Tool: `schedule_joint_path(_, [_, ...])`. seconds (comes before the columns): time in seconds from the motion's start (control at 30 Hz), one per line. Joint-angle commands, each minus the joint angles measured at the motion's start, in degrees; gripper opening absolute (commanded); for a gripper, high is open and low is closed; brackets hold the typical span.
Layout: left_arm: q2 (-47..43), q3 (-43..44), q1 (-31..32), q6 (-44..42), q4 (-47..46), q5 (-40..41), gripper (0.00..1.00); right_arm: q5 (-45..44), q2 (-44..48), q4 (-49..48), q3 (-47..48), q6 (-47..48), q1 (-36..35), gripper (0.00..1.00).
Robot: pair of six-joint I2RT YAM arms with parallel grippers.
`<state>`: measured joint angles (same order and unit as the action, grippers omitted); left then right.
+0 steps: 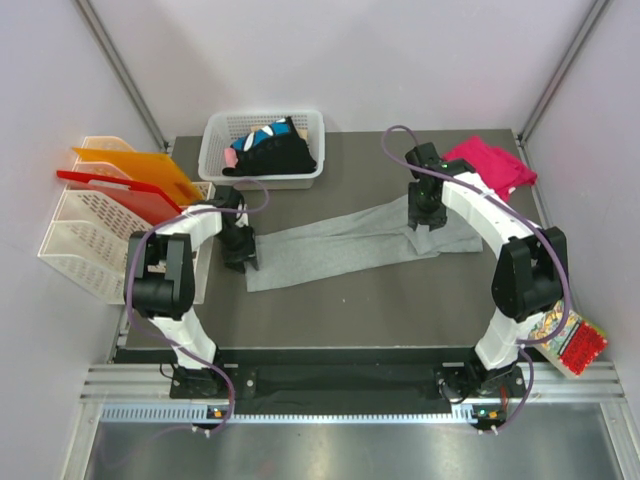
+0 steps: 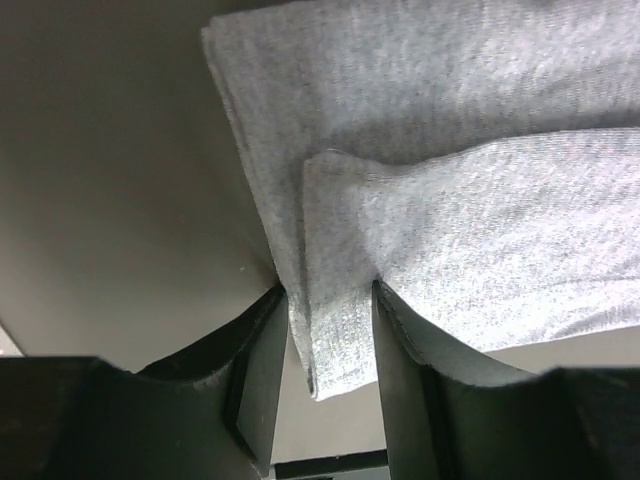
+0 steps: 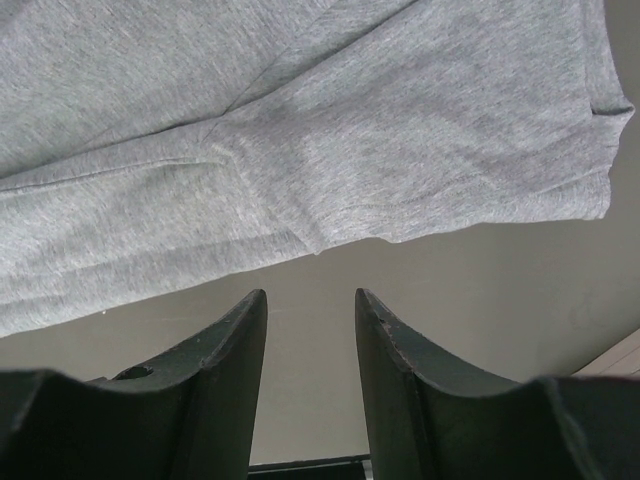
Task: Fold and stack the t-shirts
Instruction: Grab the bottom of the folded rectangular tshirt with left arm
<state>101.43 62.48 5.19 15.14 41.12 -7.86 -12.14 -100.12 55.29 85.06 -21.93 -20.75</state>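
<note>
There are two pincers: the left pincer (image 1: pixel 240 262) and the right pincer (image 1: pixel 424 222). Between them lies one grey t-shirt (image 1: pixel 340 250). Beyond the right pincer is one pink t-shirt (image 1: pixel 492 165). Beyond the left pincer stands one basket (image 1: pixel 215 150) with black shirts (image 1: pixel 275 155) inside, but I cannot tell how many. Left of it are one white rack (image 1: pixel 80 250), one orange folder (image 1: pixel 140 165) and one red folder (image 1: pixel 120 190).

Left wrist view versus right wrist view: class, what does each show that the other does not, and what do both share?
Only the left wrist view: a corner of the grey t-shirt lies between the fingers of the left tool; whether it is pinched cannot be told. Only the right wrist view: the right tool stands open over the dark table, holding nothing, the shirt beyond its tips. Both: the shirt on the table.
</note>
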Motion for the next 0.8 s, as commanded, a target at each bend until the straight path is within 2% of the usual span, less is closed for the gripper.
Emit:
schedule_joint_path(0.0, [6.06, -2.36, 0.35, 0.25, -7.11, -3.74, 0.45, -0.08, 3.79, 0.35, 0.02, -0.65, -0.87, 0.41])
schedule_joint_path(0.3, [6.50, -2.27, 0.35, -0.11, -7.20, -4.71, 0.42, 0.80, 3.70, -0.27, -0.60, -1.18, -1.13, 0.40])
schedule_joint_path(0.53, [7.56, -2.10, 0.35, -0.19, -7.82, -4.54, 0.15, 0.72, 3.00, 0.87, 2.04, -1.09, -1.57, 0.40])
schedule_joint_path(0.57, [7.82, -1.92, 0.35, -0.19, -7.81, -4.54, 0.06, 0.45, 2.74, 1.14, 2.30, -1.01, -1.57, 0.40])
schedule_joint_path(0.6, [7.91, -1.83, 0.35, -0.19, -7.64, -4.36, 0.01, 0.45, 2.65, 1.49, 2.92, -0.92, -1.57, 0.40])
schedule_joint_path(0.77, [5.98, -1.39, -0.27, -0.46, -6.67, -3.57, 0.00, 0.10, 2.64, 2.10, 3.80, -0.74, -1.57, 0.40])
